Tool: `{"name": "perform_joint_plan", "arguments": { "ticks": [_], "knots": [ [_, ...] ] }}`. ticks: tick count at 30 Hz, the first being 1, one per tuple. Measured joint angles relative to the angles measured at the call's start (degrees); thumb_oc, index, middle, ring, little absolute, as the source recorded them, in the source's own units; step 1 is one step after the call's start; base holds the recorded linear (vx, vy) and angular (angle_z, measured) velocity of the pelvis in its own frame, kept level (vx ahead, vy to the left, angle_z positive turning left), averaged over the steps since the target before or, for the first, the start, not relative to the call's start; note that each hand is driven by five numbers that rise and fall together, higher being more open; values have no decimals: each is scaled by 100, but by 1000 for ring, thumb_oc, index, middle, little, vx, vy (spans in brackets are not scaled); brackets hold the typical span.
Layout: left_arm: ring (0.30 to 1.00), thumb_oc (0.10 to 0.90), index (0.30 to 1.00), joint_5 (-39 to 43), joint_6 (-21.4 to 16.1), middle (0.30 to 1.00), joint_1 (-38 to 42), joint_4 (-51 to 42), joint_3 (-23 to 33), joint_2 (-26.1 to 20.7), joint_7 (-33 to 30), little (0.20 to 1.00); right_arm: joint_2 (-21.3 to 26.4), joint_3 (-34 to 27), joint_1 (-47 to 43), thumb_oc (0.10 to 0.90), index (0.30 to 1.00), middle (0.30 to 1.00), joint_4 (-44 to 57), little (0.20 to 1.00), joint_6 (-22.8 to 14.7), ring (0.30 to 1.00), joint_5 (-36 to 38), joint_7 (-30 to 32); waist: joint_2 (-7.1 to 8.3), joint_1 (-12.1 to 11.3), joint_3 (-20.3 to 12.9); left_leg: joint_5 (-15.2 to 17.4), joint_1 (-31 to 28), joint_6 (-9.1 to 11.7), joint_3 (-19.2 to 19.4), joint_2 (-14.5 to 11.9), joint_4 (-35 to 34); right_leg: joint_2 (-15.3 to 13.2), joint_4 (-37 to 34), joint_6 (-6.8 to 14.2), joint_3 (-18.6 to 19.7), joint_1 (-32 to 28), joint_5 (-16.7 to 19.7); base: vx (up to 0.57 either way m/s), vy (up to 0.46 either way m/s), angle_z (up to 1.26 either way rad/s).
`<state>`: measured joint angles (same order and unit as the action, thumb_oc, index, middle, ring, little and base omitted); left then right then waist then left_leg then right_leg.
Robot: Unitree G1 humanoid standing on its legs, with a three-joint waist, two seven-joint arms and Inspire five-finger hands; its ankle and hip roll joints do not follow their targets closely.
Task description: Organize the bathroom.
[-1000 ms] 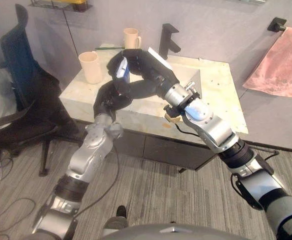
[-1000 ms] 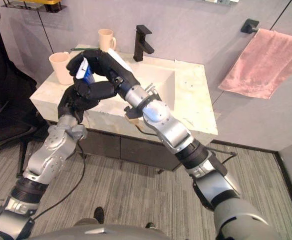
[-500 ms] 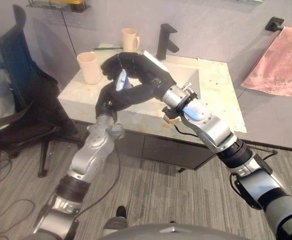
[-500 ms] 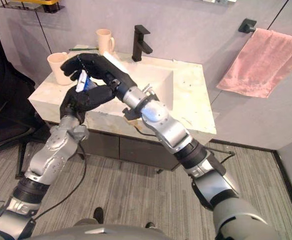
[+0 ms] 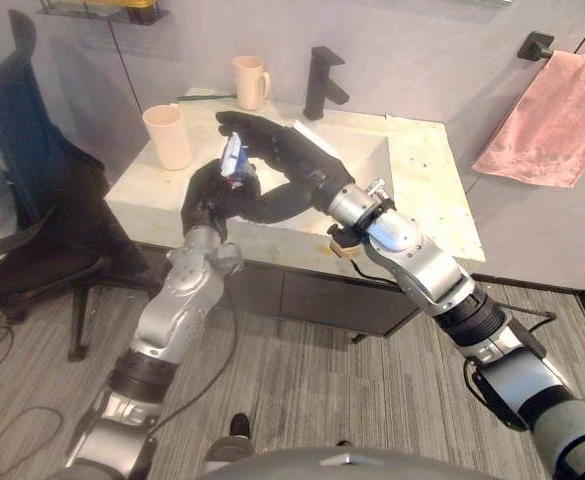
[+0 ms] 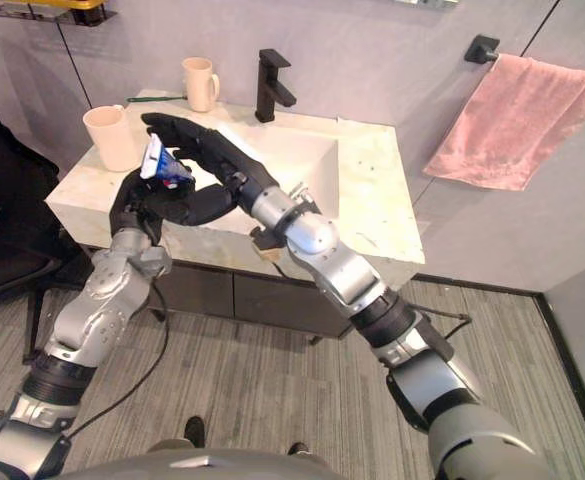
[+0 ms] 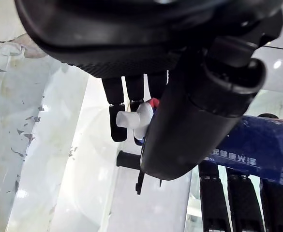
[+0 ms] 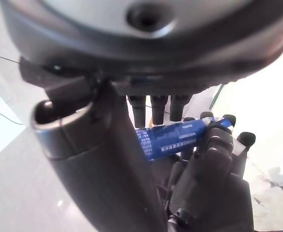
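The vanity counter point(image 5: 427, 190), pale marble with a sunken basin, fills the upper middle of the left eye frame; a black faucet point(image 5: 322, 82) stands at its back edge, a pink towel point(image 5: 547, 120) hangs on a bar at the upper right, and a dark office chair point(image 5: 32, 170) sits at the left edge; two cream cups stand on the counter, the near cup point(image 5: 168, 135) at the upper left and the far cup point(image 5: 249, 81) behind it by the wall, with what looks like a toothbrush point(image 5: 204, 97) lying beside the far one.

Both arms meet over the counter's left part, left of the basin; the right hand point(image 6: 207, 150) reaches across with its fingers stretched out straight, lying along the blue toothpaste tube point(image 6: 159, 165) rather than wrapped round it; the left hand point(image 6: 147, 200), just below, has its fingers curled up round the tube's lower part, as the right wrist view shows, so the tube is clamped in the left hand and stands tilted between the two.

This looks like a hand-over, or a regrip, of the tube; to do it well, one hand should close fully before the other lets go, the hold should sit on the tube's firm body and not its cap end, and the move should stay over the counter so a slip falls there and not on the floor; the near cup seems the likely home for the tube.
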<state>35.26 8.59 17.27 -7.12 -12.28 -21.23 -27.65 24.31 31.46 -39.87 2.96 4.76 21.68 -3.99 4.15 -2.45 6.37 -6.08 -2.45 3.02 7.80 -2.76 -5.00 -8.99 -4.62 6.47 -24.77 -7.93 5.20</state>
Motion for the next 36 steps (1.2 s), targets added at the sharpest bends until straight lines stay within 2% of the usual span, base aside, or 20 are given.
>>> {"name": "perform_joint_plan", "arguments": {
  "ticks": [20,26,27,28,32,33,34,36],
  "knots": [
    [300,400,300,-22,0,300,-1,8,3,0,-14,300,20,-185,64,800,900,900,37,900,-22,900,0,96,-3,102,1,3,-3,-3,17,-2,-1,-1,0,0,14,6,0,0,0,0],
    [300,400,300,-242,0,300,-8,33,72,0,-86,300,33,-225,84,800,900,900,224,900,-25,900,3,94,-6,109,3,11,-3,-1,63,-6,0,-1,0,0,69,36,0,1,2,-4],
    [300,400,300,-242,0,300,-8,36,90,0,-86,300,33,-225,84,772,858,858,234,858,-34,858,3,91,-6,108,3,11,-4,-1,72,-7,0,-1,0,0,79,40,0,3,2,-3],
    [300,400,300,-242,0,300,-8,36,101,0,-86,300,34,-226,84,596,594,594,234,594,-34,594,3,91,-6,107,3,11,-4,-1,73,-7,0,-1,0,-1,80,41,0,0,0,0],
    [300,400,300,-243,0,300,-8,36,135,2,-87,300,33,-226,85,562,542,542,234,542,-34,542,11,51,-7,101,3,11,-4,-1,75,-8,0,0,0,-1,80,42,0,0,0,0],
    [300,400,300,-244,0,300,-8,36,136,2,-88,300,32,-226,85,563,545,545,234,545,-34,545,12,43,-7,103,3,11,-4,-1,75,-8,0,0,0,-1,80,42,0,0,0,0],
    [300,400,300,-245,0,300,-8,36,136,3,-84,300,32,-227,85,800,900,900,234,900,-33,900,9,49,-7,102,3,11,-4,-1,75,-8,0,0,0,-1,80,41,0,0,0,0],
    [300,400,300,-254,0,300,-25,36,135,4,-75,300,38,-242,85,800,900,900,233,900,-32,900,4,51,-7,94,3,11,-4,-1,75,-8,0,0,0,-1,80,41,0,0,0,0]
  ]
}}
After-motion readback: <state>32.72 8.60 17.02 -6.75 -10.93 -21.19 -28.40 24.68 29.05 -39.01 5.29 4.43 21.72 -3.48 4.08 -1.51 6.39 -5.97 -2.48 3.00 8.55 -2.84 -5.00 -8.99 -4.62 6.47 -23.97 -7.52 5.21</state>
